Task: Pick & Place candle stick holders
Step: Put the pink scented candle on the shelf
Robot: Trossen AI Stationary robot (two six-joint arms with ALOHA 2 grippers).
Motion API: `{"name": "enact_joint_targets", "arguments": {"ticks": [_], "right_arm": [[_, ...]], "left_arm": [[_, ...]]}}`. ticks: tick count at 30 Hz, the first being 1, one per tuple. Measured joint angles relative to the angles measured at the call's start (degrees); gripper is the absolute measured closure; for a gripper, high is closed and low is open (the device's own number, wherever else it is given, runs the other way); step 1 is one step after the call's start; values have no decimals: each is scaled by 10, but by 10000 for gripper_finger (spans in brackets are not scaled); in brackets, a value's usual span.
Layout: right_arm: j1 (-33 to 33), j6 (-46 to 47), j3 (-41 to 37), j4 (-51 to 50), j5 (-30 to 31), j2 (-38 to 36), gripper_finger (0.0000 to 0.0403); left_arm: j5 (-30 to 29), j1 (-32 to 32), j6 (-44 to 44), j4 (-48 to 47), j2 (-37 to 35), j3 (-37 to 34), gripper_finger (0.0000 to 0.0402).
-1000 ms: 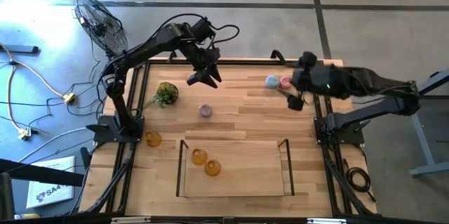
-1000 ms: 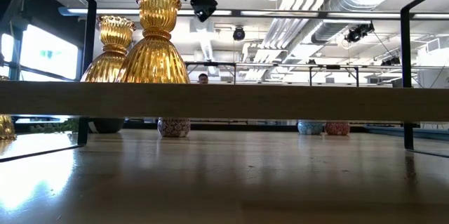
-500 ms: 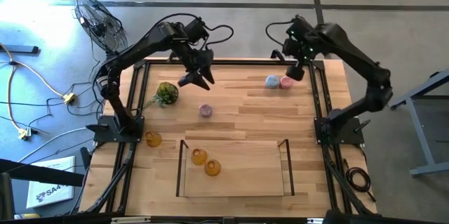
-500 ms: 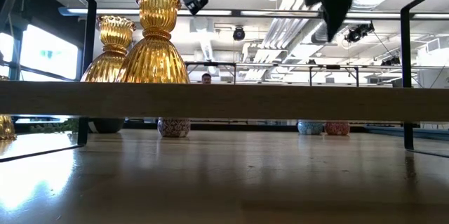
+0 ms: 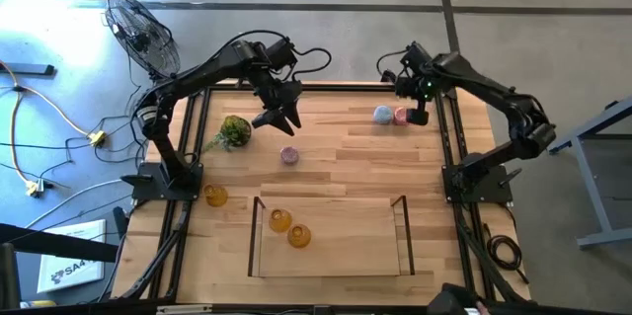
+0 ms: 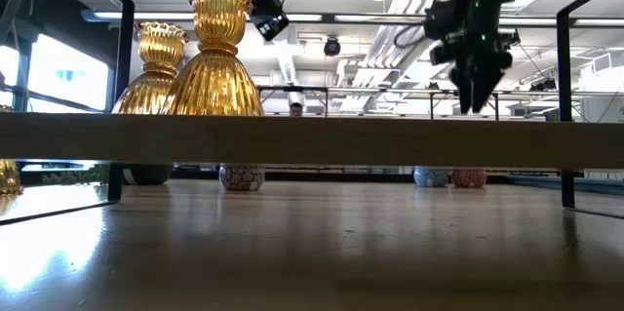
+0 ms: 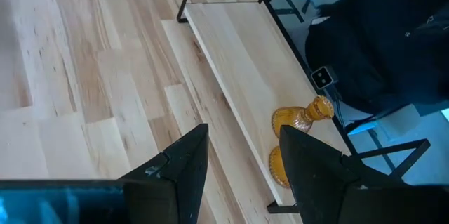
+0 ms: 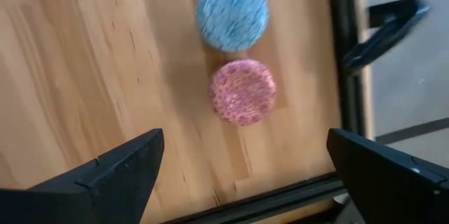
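Two amber candle stick holders (image 5: 280,220) (image 5: 299,236) stand in the wooden tray (image 5: 351,246); a third (image 5: 215,195) stands on the table left of it. The purple holder (image 5: 288,155) stands mid-table. My left gripper (image 5: 279,118) hangs open above and just beyond it, nothing between its fingers (image 7: 242,157). The pale blue holder (image 8: 232,12) and pink holder (image 8: 243,91) stand side by side at the far right. My right gripper (image 8: 245,182) hangs wide open over the pink one, pointing down, well above it (image 6: 475,92).
A green plant ball (image 5: 234,130) lies at the left, near my left arm. The tray's black posts (image 5: 259,206) (image 5: 403,206) rise at its corners. The table's black rail (image 8: 351,13) runs close beside the pink holder. Bare wood lies between the purple holder and the blue one.
My right gripper has moved toward the table's far side, tipped from nearly level to pointing down, and come down over the pink holder, staying wide open. My left gripper has sunk a little toward the purple holder. No holder has moved.
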Motion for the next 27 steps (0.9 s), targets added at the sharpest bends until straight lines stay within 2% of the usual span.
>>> {"name": "enact_joint_targets", "arguments": {"ticks": [8,19,27], "right_arm": [[0,-33,-87,91,0,3,10],[-1,-6,-63,103,-6,121,11],[-18,-7,-57,104,-2,155,10]], "left_arm": [[4,0,24,0,0,0,229],[7,0,38,-12,0,0,229],[23,0,71,-33,0,0,229]]}}
